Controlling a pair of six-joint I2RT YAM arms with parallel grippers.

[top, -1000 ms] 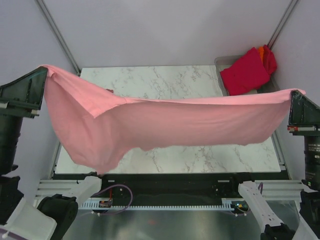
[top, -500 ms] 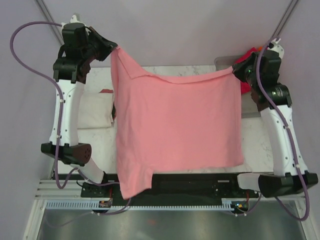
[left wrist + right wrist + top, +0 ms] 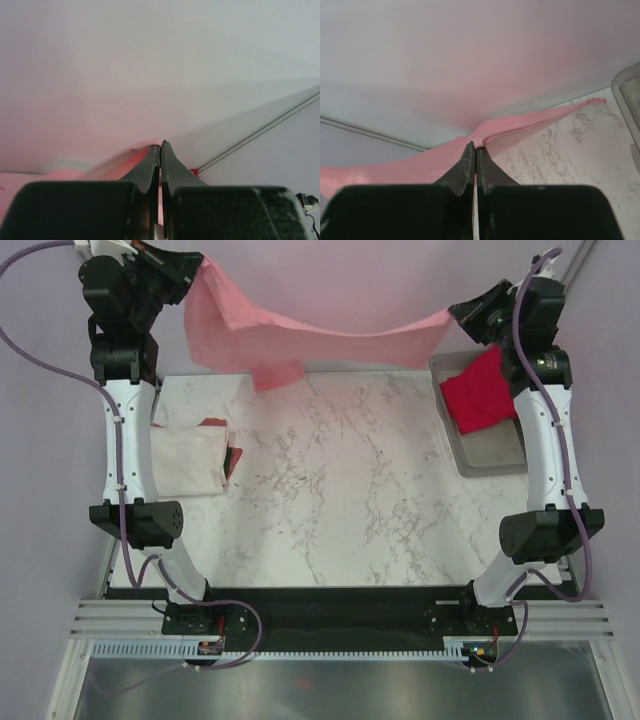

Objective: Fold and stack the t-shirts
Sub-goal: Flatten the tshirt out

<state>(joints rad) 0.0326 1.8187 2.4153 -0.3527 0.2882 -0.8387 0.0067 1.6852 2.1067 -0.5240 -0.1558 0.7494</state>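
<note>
A light pink t-shirt (image 3: 300,335) hangs stretched in the air beyond the table's far edge, sagging in the middle. My left gripper (image 3: 195,262) is shut on its left corner and my right gripper (image 3: 455,315) is shut on its right corner. In the right wrist view the pink t-shirt (image 3: 520,125) runs out from between the closed jaws of the right gripper (image 3: 475,145). In the left wrist view a thin pink strip shows between the closed jaws of the left gripper (image 3: 160,144). A folded cream-white t-shirt (image 3: 185,460) lies at the left on a dark red one (image 3: 232,455). A crimson t-shirt (image 3: 482,392) lies in the tray.
A grey plastic tray (image 3: 490,455) sits at the table's right edge. Both arms reach high over the far corners of the marble table (image 3: 340,500). The back wall stands close behind the hanging shirt.
Both arms have swung the pink t-shirt from near the camera, over the table, down and away to the far edge. The folded stack and the tray are uncovered now.
</note>
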